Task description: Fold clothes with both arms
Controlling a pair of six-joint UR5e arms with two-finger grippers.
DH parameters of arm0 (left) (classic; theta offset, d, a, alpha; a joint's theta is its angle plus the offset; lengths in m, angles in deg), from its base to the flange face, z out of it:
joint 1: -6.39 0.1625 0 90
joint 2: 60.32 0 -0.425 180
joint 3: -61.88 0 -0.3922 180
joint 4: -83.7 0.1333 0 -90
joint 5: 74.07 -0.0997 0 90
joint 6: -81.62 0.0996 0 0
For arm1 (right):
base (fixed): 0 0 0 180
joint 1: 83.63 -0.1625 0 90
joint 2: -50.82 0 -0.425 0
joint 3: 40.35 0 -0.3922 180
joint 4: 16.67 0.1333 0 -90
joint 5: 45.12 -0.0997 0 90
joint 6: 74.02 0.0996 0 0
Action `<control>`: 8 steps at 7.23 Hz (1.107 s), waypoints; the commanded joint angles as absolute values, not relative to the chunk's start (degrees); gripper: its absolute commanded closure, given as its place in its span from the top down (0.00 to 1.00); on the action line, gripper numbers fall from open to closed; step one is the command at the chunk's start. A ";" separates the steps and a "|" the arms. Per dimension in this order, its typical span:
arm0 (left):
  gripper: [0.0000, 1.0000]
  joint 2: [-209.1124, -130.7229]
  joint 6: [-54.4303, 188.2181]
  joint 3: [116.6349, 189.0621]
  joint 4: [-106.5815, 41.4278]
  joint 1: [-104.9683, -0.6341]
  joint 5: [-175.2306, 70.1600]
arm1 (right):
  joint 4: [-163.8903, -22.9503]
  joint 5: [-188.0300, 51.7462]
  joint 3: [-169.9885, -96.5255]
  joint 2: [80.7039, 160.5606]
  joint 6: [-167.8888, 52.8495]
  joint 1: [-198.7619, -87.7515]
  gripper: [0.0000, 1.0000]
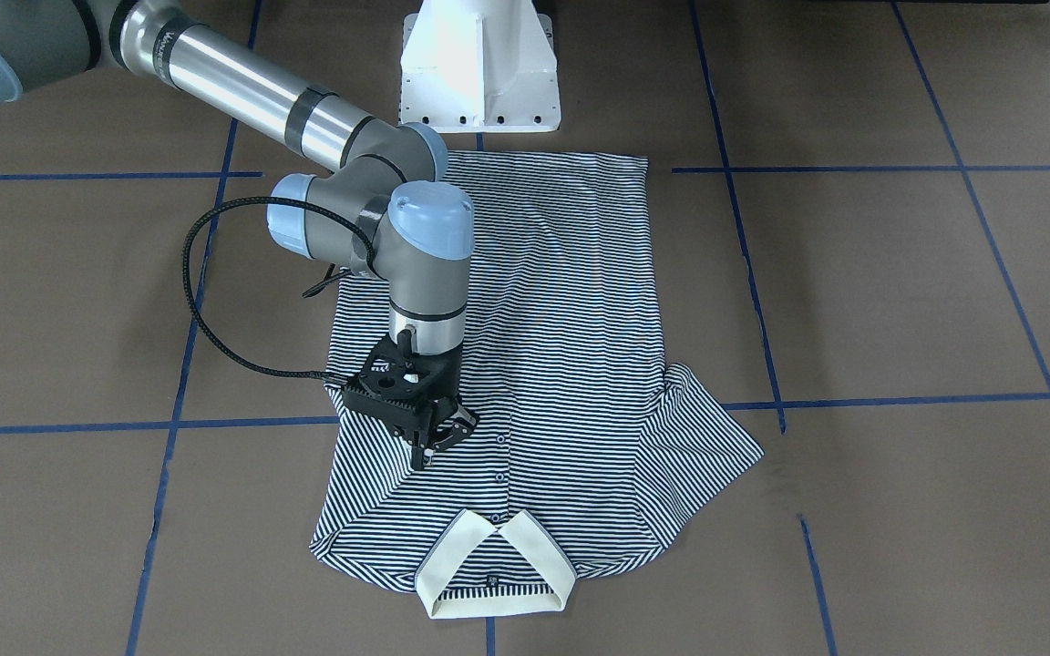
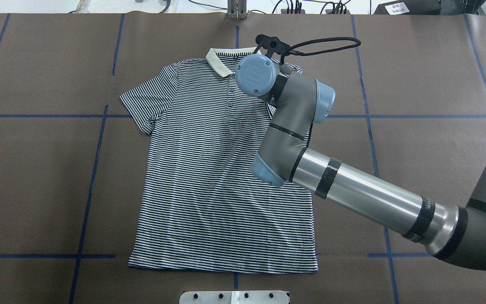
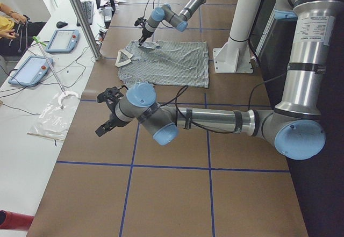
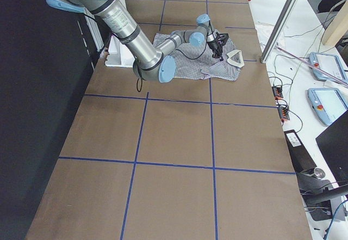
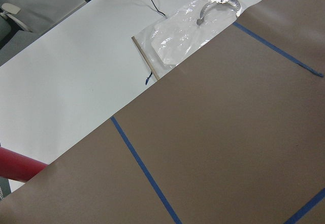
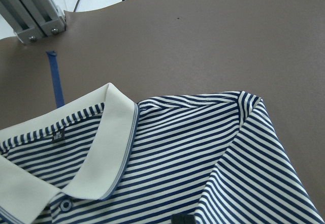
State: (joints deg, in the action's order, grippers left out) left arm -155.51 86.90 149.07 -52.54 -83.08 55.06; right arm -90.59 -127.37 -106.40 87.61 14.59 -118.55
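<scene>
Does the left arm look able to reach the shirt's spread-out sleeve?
Probably yes: the sleeve lies flat and uncovered toward the left arm; the right arm is over the opposite shoulder.

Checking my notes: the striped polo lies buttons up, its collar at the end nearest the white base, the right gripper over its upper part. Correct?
No. The collar of the polo is at the end farthest from the white base, as the front-facing view shows. The rest is right, with the right gripper over its upper part.
</scene>
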 commanded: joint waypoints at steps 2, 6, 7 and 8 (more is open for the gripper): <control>1.00 -155.51 86.81 149.07 -52.53 -83.08 55.04 | -89.45 -125.55 -106.09 87.30 10.65 -116.68 1.00; 1.00 -158.04 77.20 149.33 -52.70 -80.80 55.04 | -92.77 -141.21 -108.19 85.98 -6.62 -126.92 1.00; 1.00 -160.67 72.36 149.07 -52.53 -78.62 54.96 | -94.27 -146.67 -111.33 87.98 -11.39 -130.87 1.00; 1.00 -162.35 68.92 149.15 -53.49 -74.77 53.82 | -94.37 -151.59 -115.89 91.92 -15.88 -135.61 1.00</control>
